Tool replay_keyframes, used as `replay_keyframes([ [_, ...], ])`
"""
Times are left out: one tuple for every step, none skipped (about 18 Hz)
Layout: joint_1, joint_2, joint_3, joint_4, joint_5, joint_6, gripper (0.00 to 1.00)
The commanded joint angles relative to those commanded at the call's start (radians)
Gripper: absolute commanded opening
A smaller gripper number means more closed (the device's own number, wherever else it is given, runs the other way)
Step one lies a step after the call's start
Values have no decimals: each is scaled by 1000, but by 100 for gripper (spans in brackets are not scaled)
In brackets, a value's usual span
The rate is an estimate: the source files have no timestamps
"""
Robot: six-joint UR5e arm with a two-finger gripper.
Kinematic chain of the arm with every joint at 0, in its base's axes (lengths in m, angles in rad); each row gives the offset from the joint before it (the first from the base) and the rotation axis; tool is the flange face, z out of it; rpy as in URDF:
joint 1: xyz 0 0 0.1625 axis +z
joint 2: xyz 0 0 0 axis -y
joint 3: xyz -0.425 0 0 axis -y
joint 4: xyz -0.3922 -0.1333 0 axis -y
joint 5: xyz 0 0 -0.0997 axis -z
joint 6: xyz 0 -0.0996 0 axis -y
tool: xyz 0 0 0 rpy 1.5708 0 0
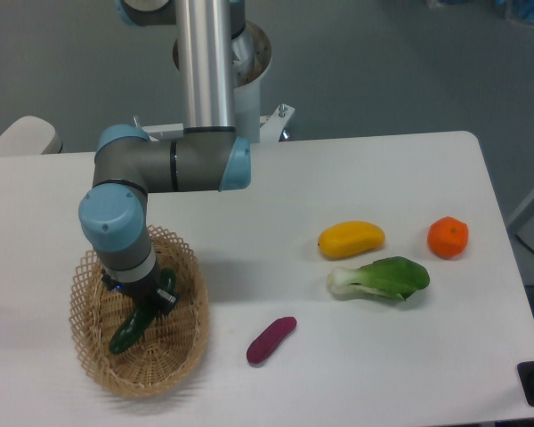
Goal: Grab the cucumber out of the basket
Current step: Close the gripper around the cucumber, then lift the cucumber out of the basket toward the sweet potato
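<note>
The basket (173, 342) sits at the front left of the white table (338, 178), and everything else is placed from it. Inside the basket lies the cucumber (129, 331), slanting from its lower left end up toward the middle, where its upper part disappears under the gripper (149, 298). The arm reaches straight down into the basket, with the gripper down at the cucumber's upper part; the wrist hides the fingers, so I cannot tell whether they clamp the cucumber or stand apart. Just right of the basket lies a purple vegetable (271, 340). Farther right are a bok choy (383, 278), a yellow mango (351, 239) above it, and an orange (448, 237) farthest away.
</note>
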Motion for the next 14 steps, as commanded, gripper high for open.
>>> replay_keyframes([
  [3,6,9,-3,0,23,25],
  [6,12,22,-15,2,63,25],
  [9,17,34,-21,5,109,25],
  [21,18,46,-23,17,144,26],
  [41,23,55,-26,34,169,26],
  [58,35,71,-32,44,181,26],
  [70,43,86,-43,48,196,26],
  [89,54,100,-58,48,233,26],
  [104,60,110,-72,48,277,26],
  [113,64,121,-83,49,323,26],
  [127,71,129,-90,49,359,26],
  [144,81,132,-95,48,382,26],
  [158,86,134,-100,48,402,26],
  [172,86,135,-104,48,432,26],
])
